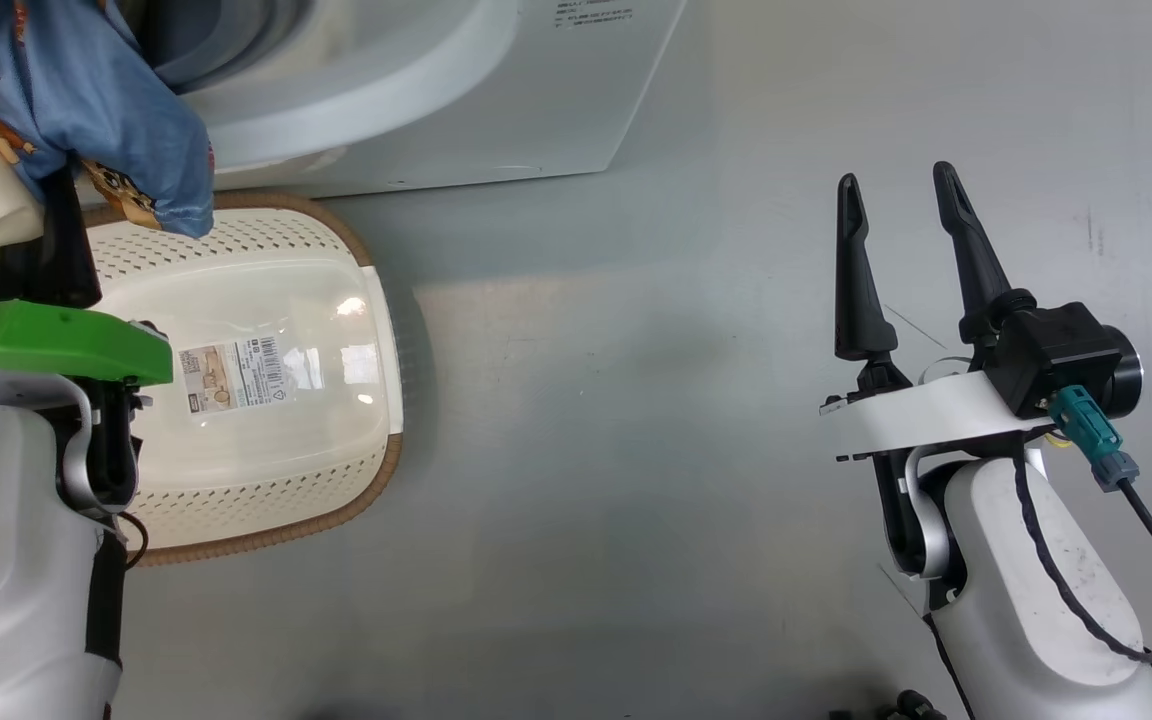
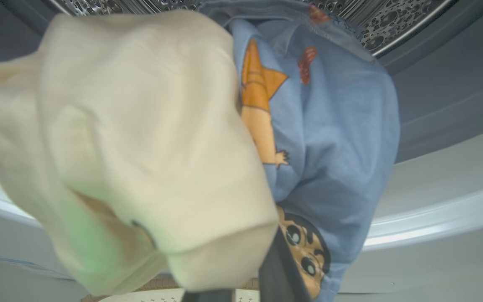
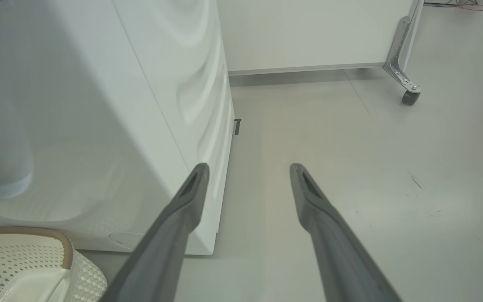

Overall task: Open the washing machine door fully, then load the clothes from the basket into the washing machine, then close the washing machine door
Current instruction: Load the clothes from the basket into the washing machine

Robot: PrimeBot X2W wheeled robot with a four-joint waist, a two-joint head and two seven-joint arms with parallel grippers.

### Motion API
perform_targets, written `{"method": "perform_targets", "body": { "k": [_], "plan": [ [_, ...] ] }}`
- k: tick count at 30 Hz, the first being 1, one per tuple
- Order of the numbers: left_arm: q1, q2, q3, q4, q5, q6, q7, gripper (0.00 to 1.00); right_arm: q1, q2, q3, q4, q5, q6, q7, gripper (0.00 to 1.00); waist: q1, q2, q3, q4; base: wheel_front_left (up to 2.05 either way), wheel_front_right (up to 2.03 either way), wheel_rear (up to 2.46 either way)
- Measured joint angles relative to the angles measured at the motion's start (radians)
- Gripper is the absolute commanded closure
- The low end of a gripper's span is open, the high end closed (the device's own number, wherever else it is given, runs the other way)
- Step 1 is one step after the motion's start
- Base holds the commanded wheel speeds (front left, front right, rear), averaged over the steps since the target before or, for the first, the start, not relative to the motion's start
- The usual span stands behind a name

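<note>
The clothes (image 1: 126,130), light blue with orange cartoon figures and a cream part, hang bunched at the upper left. My left gripper (image 1: 61,215) is shut on the clothes, and the fabric hides its tips. In the left wrist view the clothes (image 2: 329,138) cover one dark finger (image 2: 281,268) in front of the steel drum (image 2: 392,16). The white washing machine (image 1: 496,90) stands behind, its mouth open. The washing machine door is out of view. Below lies the cream basket (image 1: 336,250), its labelled bottom bare. My right gripper (image 1: 896,180) hangs open over the floor, holding nothing.
Grey floor (image 1: 636,400) spreads between the basket and the right arm. In the right wrist view the right gripper (image 3: 248,167) points past the washing machine's corner (image 3: 208,243), with the basket's rim (image 3: 36,233) at lower left. A white panel on a castor (image 3: 409,97) stands further off.
</note>
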State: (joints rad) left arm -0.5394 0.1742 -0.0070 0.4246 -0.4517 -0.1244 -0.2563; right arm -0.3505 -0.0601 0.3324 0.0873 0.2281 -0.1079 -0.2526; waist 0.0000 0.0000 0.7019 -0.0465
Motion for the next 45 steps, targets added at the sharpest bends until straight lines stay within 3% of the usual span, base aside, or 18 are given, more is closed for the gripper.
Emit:
{"method": "perform_targets", "body": {
  "k": [16, 28, 45],
  "plan": [
    [-0.048, 0.071, -0.021, -0.171, 0.103, -0.003, 0.000, 1.00, 0.000, 0.000, -0.002, 0.010, 0.000, 0.000, 0.000, 0.00, 0.0000, 0.0000, -0.029, 0.041, 0.00, 0.00, 0.00],
    [-0.167, 0.151, -0.051, -0.168, 0.129, -0.003, 0.019, 1.00, -0.014, -0.001, 0.034, 0.007, 0.018, 0.000, 0.000, 0.00, 0.0000, 0.0000, -0.018, 0.014, 0.00, 0.00, 0.00],
    [-0.369, 0.215, -0.127, -0.071, 0.087, -0.003, 0.196, 1.00, -0.030, 0.000, 0.062, -0.013, 0.036, -0.007, 0.000, 0.00, 0.0000, 0.0000, 0.035, -0.044, 0.00, 0.00, 0.00]
  ]
}}
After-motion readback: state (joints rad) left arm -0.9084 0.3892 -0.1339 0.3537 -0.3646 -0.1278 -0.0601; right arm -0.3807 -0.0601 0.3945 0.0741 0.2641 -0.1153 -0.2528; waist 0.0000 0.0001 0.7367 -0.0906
